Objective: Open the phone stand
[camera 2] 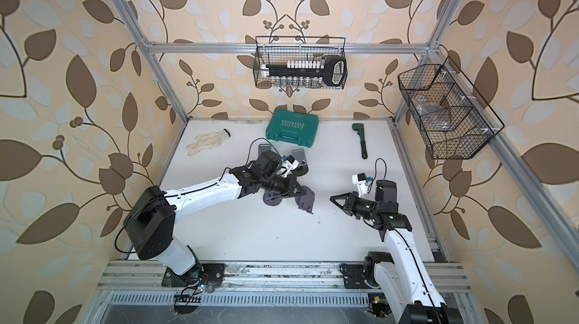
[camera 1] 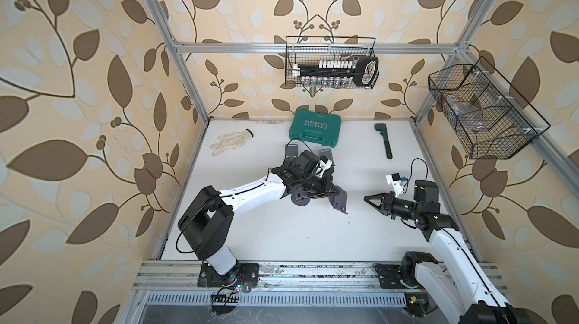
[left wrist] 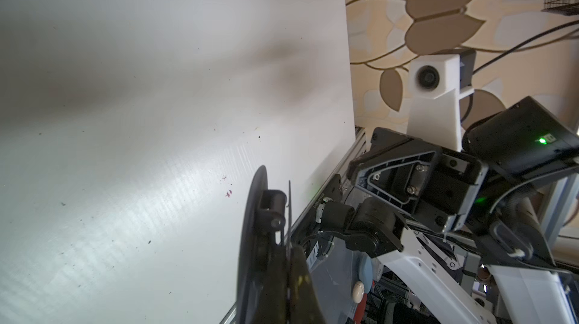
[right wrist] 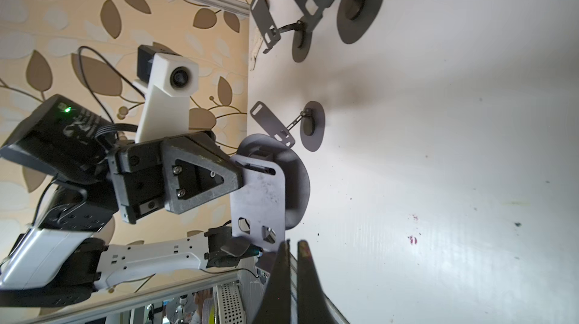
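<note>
The phone stand (camera 1: 341, 202) is held by the left gripper (camera 1: 332, 192) in both top views. It is in front of the green tool case (camera 1: 315, 131), on the robot's side, and well apart from it. Its round base and flat plate splay to either side of the clamped fingers. Between the case and the held stand, the grey plates of two other stands (camera 1: 291, 151) show past the arm. The right gripper (camera 1: 368, 198) hangs in front of the case and off to its right as these views show it. Its tip is aimed at the phone stand but apart from it, and its fingers are together on nothing. A white glove (camera 1: 232, 142) lies to the left of the case and a green wrench (camera 1: 384, 140) to its right, both on the white table (camera 1: 282, 238).

The left wrist view shows the phone stand (left wrist: 253, 244) edge-on: a dark disc, a hinge barrel, and a thin plate that appears to run down between the pinched fingers (left wrist: 300, 288).

The right wrist view shows the phone stand (right wrist: 260, 200) with its plate face-on and the disc behind it. The left gripper's tip touches the plate's slotted end. Three other stands (right wrist: 313, 125) stand unfolded on the table past it. The right gripper's fingers (right wrist: 282, 275) are nearly touching and hold nothing.
</note>
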`<state>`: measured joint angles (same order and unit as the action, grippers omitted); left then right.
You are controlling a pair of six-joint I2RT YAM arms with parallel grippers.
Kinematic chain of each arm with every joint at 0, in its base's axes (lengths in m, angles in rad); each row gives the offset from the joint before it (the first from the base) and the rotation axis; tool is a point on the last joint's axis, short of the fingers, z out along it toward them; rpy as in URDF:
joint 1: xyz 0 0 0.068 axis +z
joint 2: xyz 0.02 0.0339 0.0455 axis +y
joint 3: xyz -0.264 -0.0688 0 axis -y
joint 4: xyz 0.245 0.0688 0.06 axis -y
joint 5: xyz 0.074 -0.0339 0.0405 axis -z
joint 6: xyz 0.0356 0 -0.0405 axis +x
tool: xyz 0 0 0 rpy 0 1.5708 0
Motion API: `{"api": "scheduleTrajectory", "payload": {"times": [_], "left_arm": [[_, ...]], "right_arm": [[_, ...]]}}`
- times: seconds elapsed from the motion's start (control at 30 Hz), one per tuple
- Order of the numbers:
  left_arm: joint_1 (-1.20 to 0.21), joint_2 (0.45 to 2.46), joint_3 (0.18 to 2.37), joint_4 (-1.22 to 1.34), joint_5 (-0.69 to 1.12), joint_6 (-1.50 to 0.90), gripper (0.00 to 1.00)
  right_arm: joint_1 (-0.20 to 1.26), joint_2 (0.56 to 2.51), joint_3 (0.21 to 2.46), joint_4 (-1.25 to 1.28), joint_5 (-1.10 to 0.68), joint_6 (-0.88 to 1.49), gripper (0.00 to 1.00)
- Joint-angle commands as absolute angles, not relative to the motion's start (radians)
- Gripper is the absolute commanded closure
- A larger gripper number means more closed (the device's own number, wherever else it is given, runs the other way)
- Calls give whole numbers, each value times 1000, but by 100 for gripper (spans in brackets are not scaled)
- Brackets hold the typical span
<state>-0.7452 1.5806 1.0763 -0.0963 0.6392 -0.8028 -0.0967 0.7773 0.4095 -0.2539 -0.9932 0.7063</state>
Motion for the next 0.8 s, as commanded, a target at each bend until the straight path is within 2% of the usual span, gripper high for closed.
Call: {"api": "scheduleTrajectory", "payload": {"times": [0.0, 0.1, 0.27, 0.33, 0.43, 0.77], "left_arm": [[-719, 1493, 1037, 69, 738, -914, 100], [-706, 1451, 1005, 126, 756, -960, 100], [-704, 1379, 994, 159, 753, -985, 100], [-704, 1367, 1001, 159, 755, -987, 100], [-704, 1357, 1005, 163, 755, -987, 100], [-708, 1350, 1005, 194, 772, -982, 100]], "right_arm": [[-100, 750, 343, 65, -1136, 970, 94], [-73, 752, 307, 274, -1142, 1113, 86], [59, 715, 363, 162, -1062, 1043, 65], [91, 707, 360, 186, -1039, 1061, 66], [121, 721, 360, 196, -1013, 1062, 73], [152, 775, 358, 283, -997, 1093, 75]]}}
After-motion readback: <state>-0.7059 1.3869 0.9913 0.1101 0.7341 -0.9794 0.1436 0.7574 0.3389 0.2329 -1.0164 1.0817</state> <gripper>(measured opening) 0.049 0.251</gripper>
